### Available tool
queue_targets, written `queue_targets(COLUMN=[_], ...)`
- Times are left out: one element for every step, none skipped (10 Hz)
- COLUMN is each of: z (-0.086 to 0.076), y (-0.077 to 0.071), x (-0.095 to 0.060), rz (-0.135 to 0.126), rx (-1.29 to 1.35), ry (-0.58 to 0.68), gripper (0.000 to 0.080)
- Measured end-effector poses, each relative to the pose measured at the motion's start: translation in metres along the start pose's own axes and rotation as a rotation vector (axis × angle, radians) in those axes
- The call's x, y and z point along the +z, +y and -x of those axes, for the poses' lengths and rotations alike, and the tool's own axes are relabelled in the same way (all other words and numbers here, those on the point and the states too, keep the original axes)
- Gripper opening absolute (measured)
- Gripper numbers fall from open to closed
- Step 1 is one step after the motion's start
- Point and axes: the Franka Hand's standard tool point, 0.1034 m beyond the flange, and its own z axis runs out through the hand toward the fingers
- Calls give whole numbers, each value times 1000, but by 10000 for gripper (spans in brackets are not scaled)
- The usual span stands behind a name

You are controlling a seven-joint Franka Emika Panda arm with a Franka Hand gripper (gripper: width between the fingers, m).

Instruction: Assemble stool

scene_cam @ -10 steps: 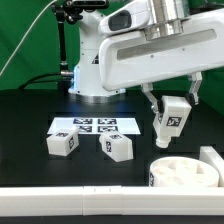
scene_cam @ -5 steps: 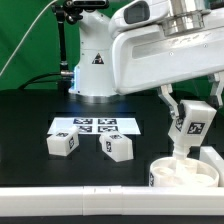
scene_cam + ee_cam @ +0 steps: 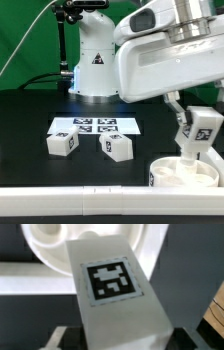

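White, rounded arm (image 3: 160, 60) bearing a small dark logo (image 3: 97, 60).

Marker board (image 3: 95, 125) flat on black table (image 3: 30, 120); white bar (image 3: 70, 202) along front edge; green backdrop (image 3: 25, 40) behind.

Our round white plastic ring seat (image 3: 185, 172) sits at four o'clock, a tagged white blocky leg (image 3: 197, 135) tilted above it, second leg (image 3: 63, 143) and third leg (image 3: 117, 148) at its nine o'clock.

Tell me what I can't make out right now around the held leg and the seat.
1. Whether the leg touches the seat: exterior view, too small, the seat's rim hides its lower end.
2. Most of the seat's top: wrist view, the leg covers it.
3. Fingertips of the gripper: wrist view, cut off by the picture's edge.
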Motion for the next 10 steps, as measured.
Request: queue_targets(z=[-8, -11, -11, -11, -10, -10, -8, -6, -5, -4], y=[-6, -9, -8, -8, -8, -7, -4, -1, 0, -1], x=[4, 8, 12, 12, 12, 12, 13, 14, 16, 17], rz=[-8, -12, -11, -11, -11, -10, -8, -7, -7, -7], rx=[-2, -5, -4, -3, -3, -3, -4, 0, 1, 1], ry=[5, 7, 9, 10, 9, 9, 8, 5, 2, 0], gripper=[363, 363, 363, 363, 363, 363, 363, 363, 363, 363])
